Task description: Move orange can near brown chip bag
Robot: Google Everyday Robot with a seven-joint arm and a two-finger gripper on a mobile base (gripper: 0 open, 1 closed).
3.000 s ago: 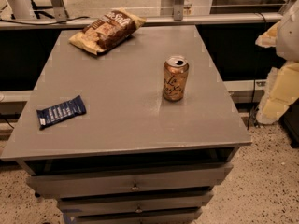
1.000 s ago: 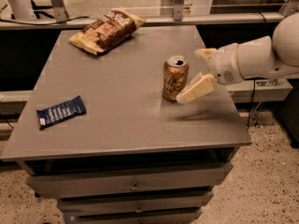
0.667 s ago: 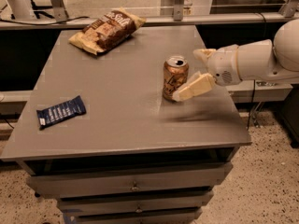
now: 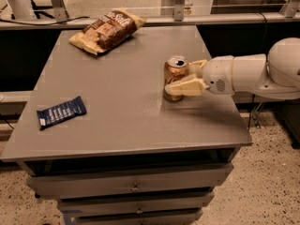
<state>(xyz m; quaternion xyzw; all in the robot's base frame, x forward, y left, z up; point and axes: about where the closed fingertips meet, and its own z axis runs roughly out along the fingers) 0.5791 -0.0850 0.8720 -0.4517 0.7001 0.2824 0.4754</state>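
The orange can (image 4: 172,72) stands upright on the grey table (image 4: 122,111), right of centre, its silver top showing. My gripper (image 4: 181,77) reaches in from the right on a white arm and is open, straddling the can. One cream finger (image 4: 185,86) lies across the can's front and the other (image 4: 198,64) is behind its right side. I cannot tell whether the fingers touch the can. The brown chip bag (image 4: 108,29) lies at the table's far left, well away from the can.
A dark blue wrapped bar (image 4: 61,111) lies near the table's left front edge. The table has drawers (image 4: 133,186) below its front. A rail with metal posts (image 4: 178,13) runs behind the table. Speckled floor lies to the right.
My gripper has moved left from beside the can, so its fingers now straddle it. The can, bag and bar have not moved.
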